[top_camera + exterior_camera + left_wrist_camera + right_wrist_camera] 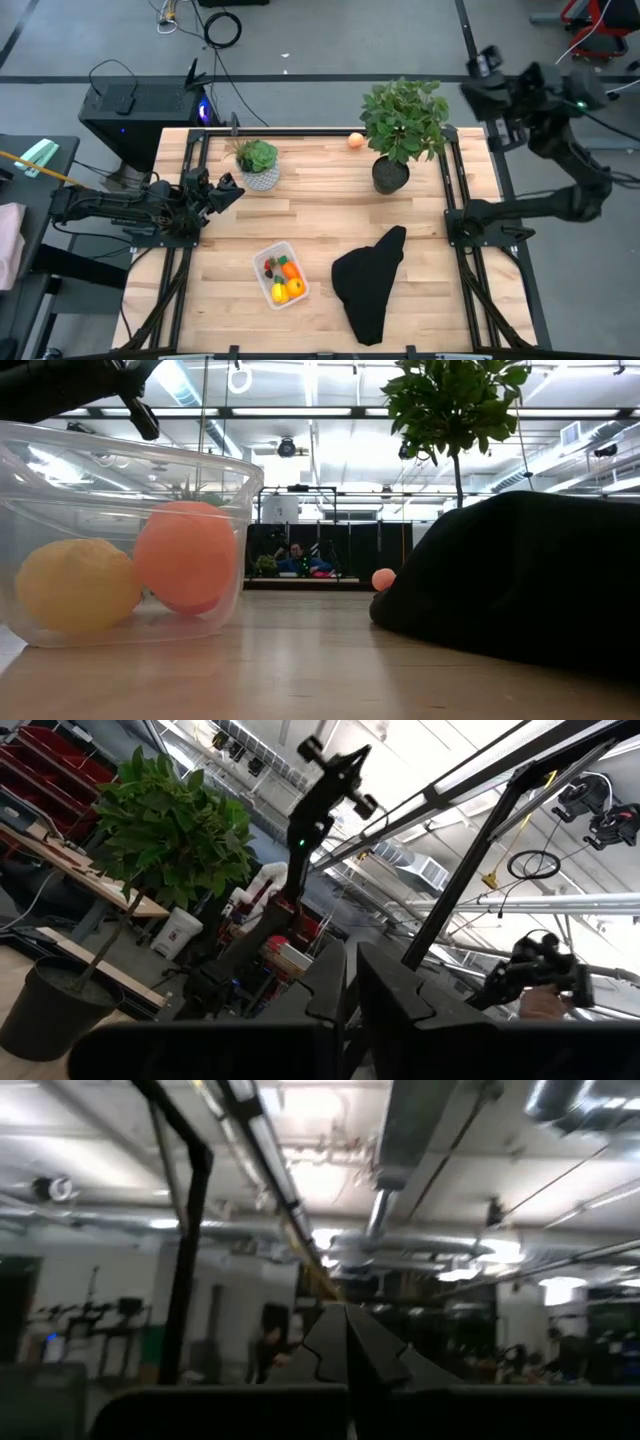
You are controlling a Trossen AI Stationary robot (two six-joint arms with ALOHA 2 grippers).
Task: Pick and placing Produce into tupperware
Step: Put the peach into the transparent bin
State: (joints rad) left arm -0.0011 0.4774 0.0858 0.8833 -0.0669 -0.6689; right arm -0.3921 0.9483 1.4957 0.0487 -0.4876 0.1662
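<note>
The clear tupperware (280,275) stands on the wooden table near its near edge, left of centre. It holds several toy produce pieces, among them red, orange (291,270) and yellow (279,292) ones. In the low view the tupperware (235,490) shows a yellow piece (75,585) and an orange one (185,555). One peach-orange piece (355,140) lies alone near the far edge and also shows in the low view (383,579). My left gripper (228,190) hovers at the table's left side, shut and empty. My right gripper (478,66) is raised beyond the far right corner, shut and empty.
A black cloth (372,282) lies crumpled right of the tupperware. A large leafy plant in a black pot (400,130) stands by the lone peach piece. A small plant in a white pot (258,165) sits close to my left gripper. Black frame rails (465,215) run along both table sides.
</note>
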